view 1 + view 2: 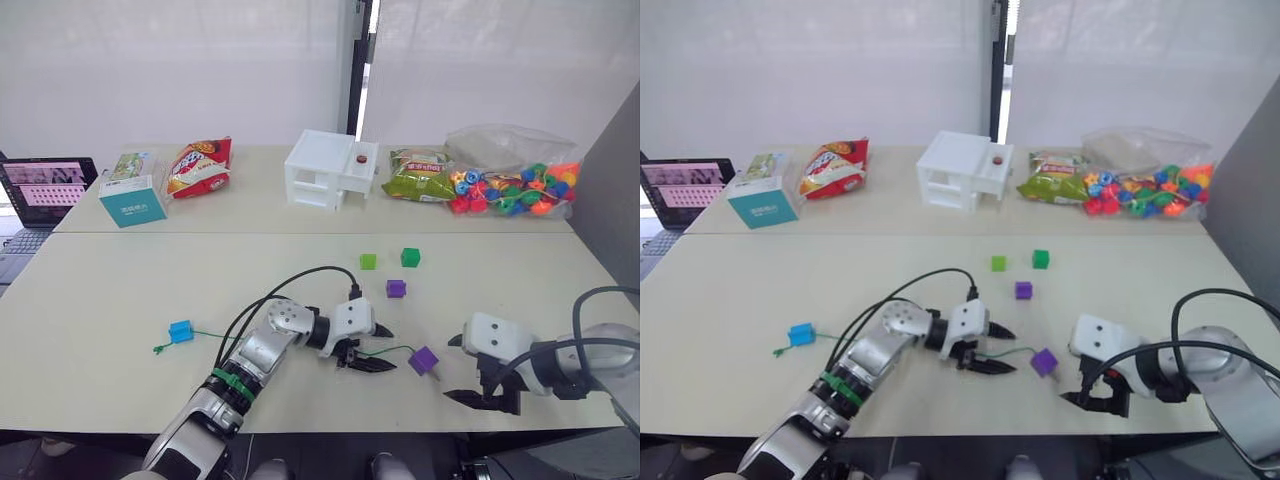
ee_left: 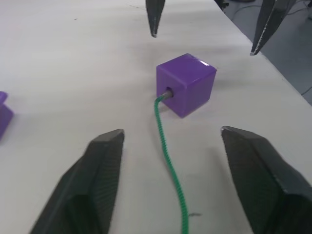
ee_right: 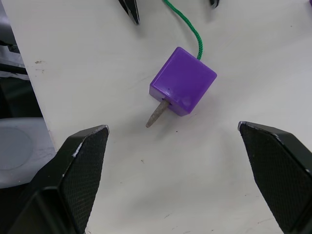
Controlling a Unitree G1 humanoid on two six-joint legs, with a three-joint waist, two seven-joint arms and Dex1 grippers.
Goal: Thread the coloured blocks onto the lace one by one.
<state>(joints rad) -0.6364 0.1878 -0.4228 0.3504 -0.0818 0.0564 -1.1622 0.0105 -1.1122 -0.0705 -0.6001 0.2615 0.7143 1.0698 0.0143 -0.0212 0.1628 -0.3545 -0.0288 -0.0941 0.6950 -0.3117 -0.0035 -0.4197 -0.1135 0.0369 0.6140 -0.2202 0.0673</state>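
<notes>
Inspection at this moment: the purple cube point(image 3: 183, 81) lay on the white surface point(image 1: 120, 300) between my two end effectors, just ahead of each set of fingertips. The green lace point(image 2: 168, 156) entered one face of it, and the stiff dark tip point(image 3: 158, 115) stuck out of the opposite face, pointing toward my right end effector point(image 1: 482, 371). That end effector stood open, fingers spread wide to either side of the cube and touching nothing. My left end effector point(image 1: 367, 347) was also open and empty, with the lace running back between its fingers.

The bright blue cube point(image 1: 181, 331) sat well behind my left end effector, already on the lace near its knotted end. A second purple cube point(image 1: 396, 288), a light green cube point(image 1: 368, 261) and a dark green cube point(image 1: 410, 257) lay loose beyond my left end effector, away from the lace.

Handling judgement: the cube looked light, hard and glossy, so I expected it to skid or tip under a one-sided push; flat opposite faces would be the place to pinch it. The lace looked limp and wavy and would not push through anything. The tip was the only rigid part, and I judged it the right hold for my right end effector: pinch it close to the cube face and draw it straight out along the hole, while my left steadied the cube or the trailing lace.
</notes>
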